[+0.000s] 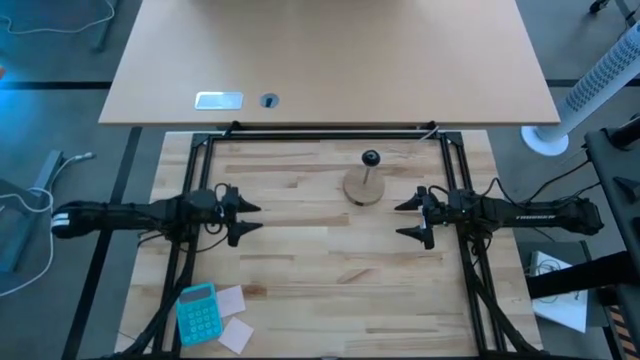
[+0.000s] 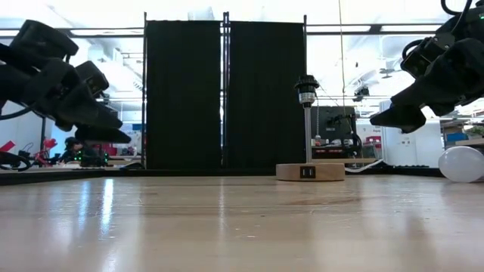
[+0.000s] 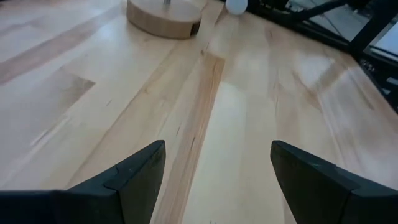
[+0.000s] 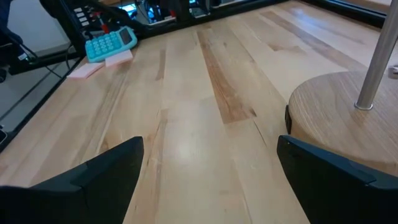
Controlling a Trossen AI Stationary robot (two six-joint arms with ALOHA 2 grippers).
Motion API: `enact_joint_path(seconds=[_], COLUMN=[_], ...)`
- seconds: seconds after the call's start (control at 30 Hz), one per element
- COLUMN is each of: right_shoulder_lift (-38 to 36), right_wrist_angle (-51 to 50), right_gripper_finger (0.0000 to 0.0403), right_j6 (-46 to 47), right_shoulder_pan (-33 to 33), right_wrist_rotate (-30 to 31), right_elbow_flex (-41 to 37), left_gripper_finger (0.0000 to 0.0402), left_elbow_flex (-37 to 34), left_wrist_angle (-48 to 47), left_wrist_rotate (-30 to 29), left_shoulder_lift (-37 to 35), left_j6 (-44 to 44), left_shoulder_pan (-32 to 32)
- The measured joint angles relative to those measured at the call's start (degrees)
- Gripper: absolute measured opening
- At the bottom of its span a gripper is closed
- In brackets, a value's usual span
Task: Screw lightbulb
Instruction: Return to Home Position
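The white lightbulb point(image 2: 463, 164) lies on the table at the right, below my right arm. It also shows in the left wrist view point(image 3: 236, 5), beyond the stand; I cannot find it in the high view. The round wooden stand point(image 1: 363, 187) rests on its disc base right of the table's middle, its thin post carrying an empty black socket point(image 2: 306, 85). My left gripper point(image 1: 258, 218) is open and empty above the table's left half. My right gripper point(image 1: 398, 220) is open and empty, just on the near side of the stand.
A turquoise calculator point(image 1: 197, 312) and paper notes point(image 1: 232, 300) lie at the near left corner. A black frame point(image 1: 320, 135) runs along the table's far edge and sides. Bare wood point(image 1: 320, 260) lies between and in front of the grippers.
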Motion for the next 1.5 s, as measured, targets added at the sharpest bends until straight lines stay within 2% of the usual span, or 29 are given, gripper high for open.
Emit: enact_joint_path(seconds=[0.7, 1.5], right_shoulder_lift=[0.0, 0.0], right_wrist_angle=[0.0, 0.0], right_gripper_finger=[0.0364, 0.0364], right_j6=[0.0, 0.0], right_shoulder_pan=[0.0, 0.0], right_wrist_rotate=[0.0, 0.0], right_elbow_flex=[0.0, 0.0], left_gripper_finger=[0.0282, 0.0282], left_elbow_flex=[0.0, 0.0], left_wrist_angle=[0.0, 0.0], left_wrist_rotate=[0.0, 0.0], left_shoulder_lift=[6.5, 7.7], left_j6=[0.0, 0.0], left_shoulder_pan=[0.0, 0.0])
